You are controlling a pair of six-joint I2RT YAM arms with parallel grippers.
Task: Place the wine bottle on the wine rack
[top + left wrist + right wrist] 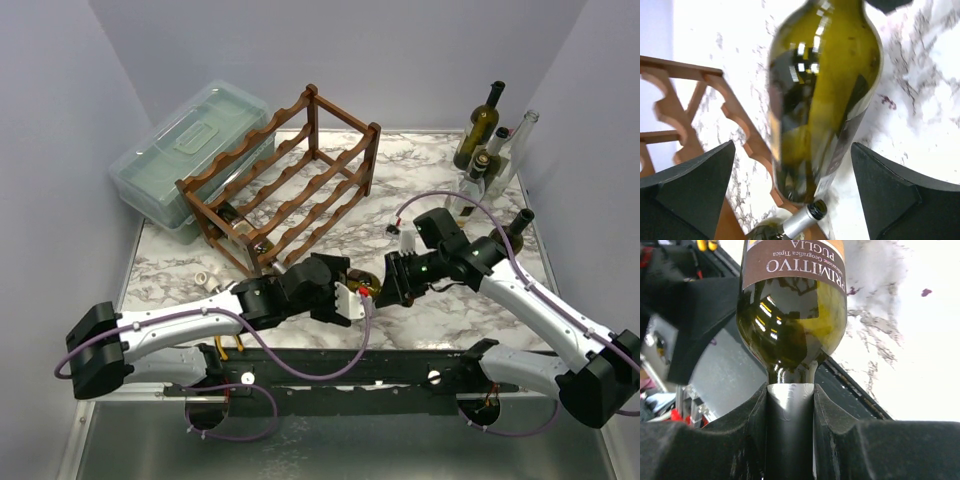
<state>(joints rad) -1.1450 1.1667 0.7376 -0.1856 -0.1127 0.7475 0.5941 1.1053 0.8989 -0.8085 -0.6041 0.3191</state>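
Right tool (pixel 790 390) pinches bottle (pixel 792 325) by foil-capped neck. Left tool (pixel 792 146) spread wide, fingers (pixel 695 185) either side of bottle body, clear of glass. Bottle sits between both arms at near side of marble worktop (pixel 180 270), just in front of rack (pixel 285 185), not on it. Spare bottles (pixel 490 140) stand in far right corner.
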